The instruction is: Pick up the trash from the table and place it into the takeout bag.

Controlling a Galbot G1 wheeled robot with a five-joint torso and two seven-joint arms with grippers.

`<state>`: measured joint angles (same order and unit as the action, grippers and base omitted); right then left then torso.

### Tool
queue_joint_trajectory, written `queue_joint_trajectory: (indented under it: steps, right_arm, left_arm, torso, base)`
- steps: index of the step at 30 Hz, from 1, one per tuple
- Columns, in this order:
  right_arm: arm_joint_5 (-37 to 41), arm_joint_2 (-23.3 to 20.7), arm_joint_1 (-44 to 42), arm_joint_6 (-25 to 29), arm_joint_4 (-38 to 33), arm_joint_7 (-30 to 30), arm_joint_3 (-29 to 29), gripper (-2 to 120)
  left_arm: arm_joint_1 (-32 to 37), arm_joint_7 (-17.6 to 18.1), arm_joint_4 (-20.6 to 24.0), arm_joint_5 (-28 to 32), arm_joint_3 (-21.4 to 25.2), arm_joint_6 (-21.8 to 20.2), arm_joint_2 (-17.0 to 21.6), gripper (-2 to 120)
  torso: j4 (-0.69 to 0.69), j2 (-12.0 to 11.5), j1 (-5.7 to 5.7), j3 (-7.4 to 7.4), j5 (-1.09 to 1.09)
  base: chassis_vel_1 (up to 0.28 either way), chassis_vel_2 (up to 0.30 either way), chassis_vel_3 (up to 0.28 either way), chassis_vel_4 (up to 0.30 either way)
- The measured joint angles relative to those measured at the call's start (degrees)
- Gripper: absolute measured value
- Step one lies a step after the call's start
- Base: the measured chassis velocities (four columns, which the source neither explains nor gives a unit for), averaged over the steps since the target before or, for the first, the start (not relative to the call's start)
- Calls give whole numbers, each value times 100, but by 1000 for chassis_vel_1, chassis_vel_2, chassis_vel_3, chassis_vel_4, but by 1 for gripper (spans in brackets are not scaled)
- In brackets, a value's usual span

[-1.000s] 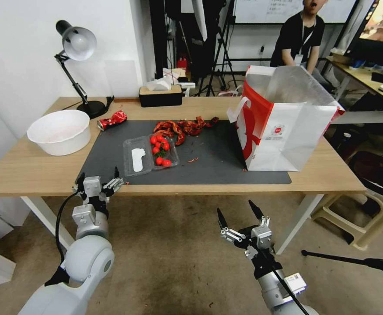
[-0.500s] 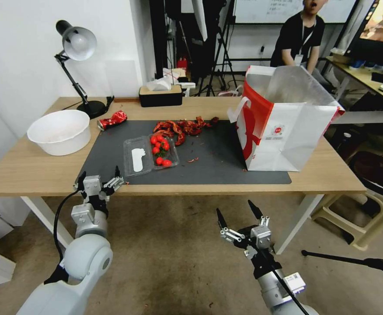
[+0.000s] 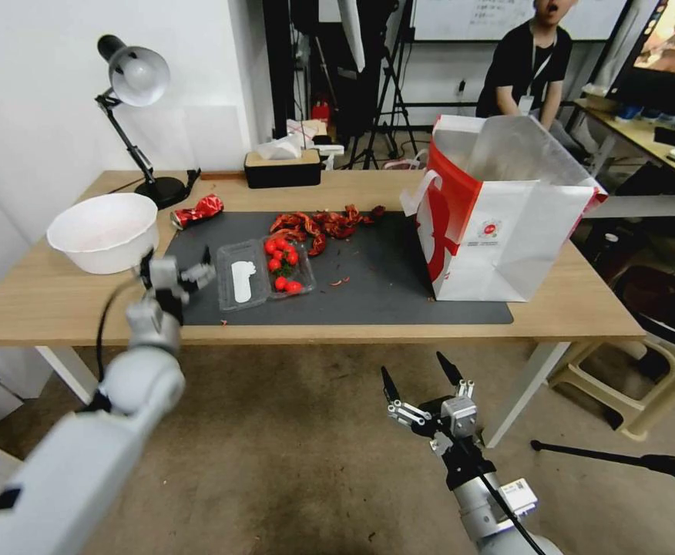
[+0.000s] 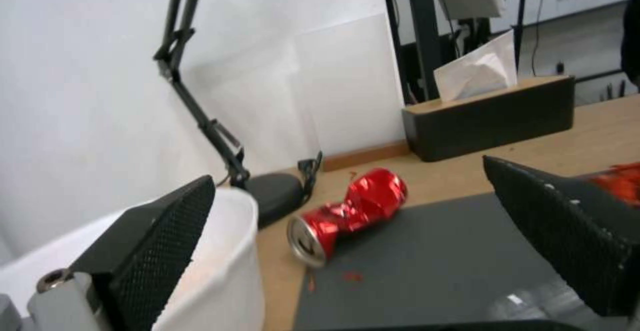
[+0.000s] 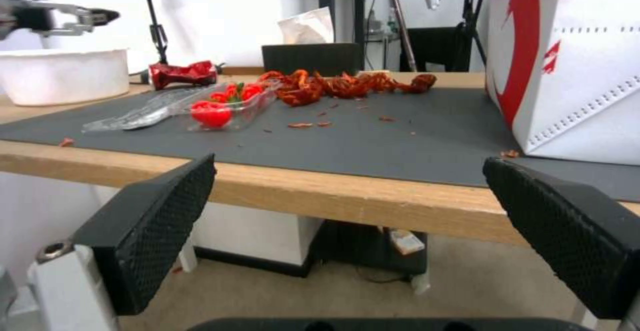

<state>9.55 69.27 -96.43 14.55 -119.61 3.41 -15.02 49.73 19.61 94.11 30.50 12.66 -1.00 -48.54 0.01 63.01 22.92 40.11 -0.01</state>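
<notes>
The left gripper [image 3: 174, 267] is held over the table [image 3: 60, 304] — jaws wide, empty. A crushed red can [image 4: 350, 213] lies ahead, open end nearest. The right gripper [image 3: 422, 378] hangs below, spread, empty.

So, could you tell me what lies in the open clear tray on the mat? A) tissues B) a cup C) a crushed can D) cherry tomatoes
D: small red cherry tomatoes sit in one half of the tray on the mat; the crushed can lies apart, at the mat's far corner.
</notes>
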Motion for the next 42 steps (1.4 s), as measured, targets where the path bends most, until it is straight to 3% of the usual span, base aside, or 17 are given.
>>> queue_joint_trajectory:
  steps: [2,3,7,10,14,15,18,19,20,27,32,34,35,39,40,42]
  right_arm:
    - [-8,10,23,-2,5,1,21,100]
    - [-8,10,23,-2,5,1,21,100]
    - [-10,8,26,-9,4,5,38,100]
    - [-10,3,35,-10,4,7,38,100]
    - [-10,2,35,-10,4,9,38,100]
    - [-10,2,36,-10,-1,10,38,100]
    - [-10,2,36,-10,-1,10,38,100]
    - [-10,-1,36,-10,-21,13,37,100]
    - [-10,-2,37,-10,-23,13,37,100]
    - [-9,-4,37,-10,-27,14,35,100]
    - [3,-15,43,-10,-35,19,20,100]
    - [14,-26,54,-10,-36,25,2,100]
    - [14,-26,54,-10,-36,25,2,100]
    - [27,-37,32,-10,-34,31,-13,100]
    - [27,-37,32,-10,-34,31,-13,100]
    - [30,-40,33,-9,-33,33,-17,100]
  left_arm:
    - [-529,-416,-399,117,-310,-37,151,100]
    - [-529,-416,-399,117,-310,-37,151,100]
    - [-1531,-1361,-970,151,-1040,-421,319,100]
    - [-2047,-1625,-1251,133,-1436,-702,335,100]
    - [-2314,-1683,-1429,76,-1617,-839,314,100]
    - [-2637,-1726,-1683,-56,-1827,-925,258,100]
    - [-2637,-1726,-1683,-56,-1827,-925,258,100]
    - [-3015,-1845,-2013,-303,-2046,-1015,173,100]
    - [-3080,-1871,-2069,-352,-2084,-1035,157,100]
    - [-3181,-1909,-2166,-435,-2144,-1068,134,100]
    - [-3508,-2042,-2464,-763,-2348,-1212,53,100]
    - [-3825,-2328,-2707,-1214,-2521,-1655,-52,100]
    - [-3825,-2328,-2707,-1214,-2521,-1655,-52,100]
    - [-4420,-3191,-3367,-2085,-2869,-1996,-274,100]
    - [-4420,-3191,-3367,-2085,-2869,-1996,-274,100]
    - [-4685,-3717,-3647,-2322,-3106,-2153,-342,100]
  torso:
    - [0,0,0,0,1]
    - [0,0,0,0,1]
    - [-2,0,1,0,0]
    - [-1,0,0,0,1]
    - [0,0,0,0,1]
    - [-1,0,0,0,1]
    - [-1,0,0,0,1]
    - [-1,0,1,0,0]
    - [-1,0,0,0,0]
    - [-3,0,1,0,1]
    - [-1,0,1,0,1]
    - [0,0,1,0,1]
    - [0,0,1,0,1]
    - [-1,1,1,0,1]
    - [-1,1,1,0,1]
    - [0,1,0,0,0]
  base:
    - [0,0,0,0]
    - [0,0,0,0]
    - [0,0,0,0]
    - [0,0,0,0]
    - [0,0,0,0]
    - [0,0,0,0]
    - [0,0,0,0]
    - [0,0,0,0]
    - [0,0,0,0]
    - [0,0,0,0]
    - [0,0,0,0]
    - [0,0,0,0]
    - [0,0,0,0]
    - [0,0,0,0]
    - [0,0,0,0]
    - [0,0,0,0]
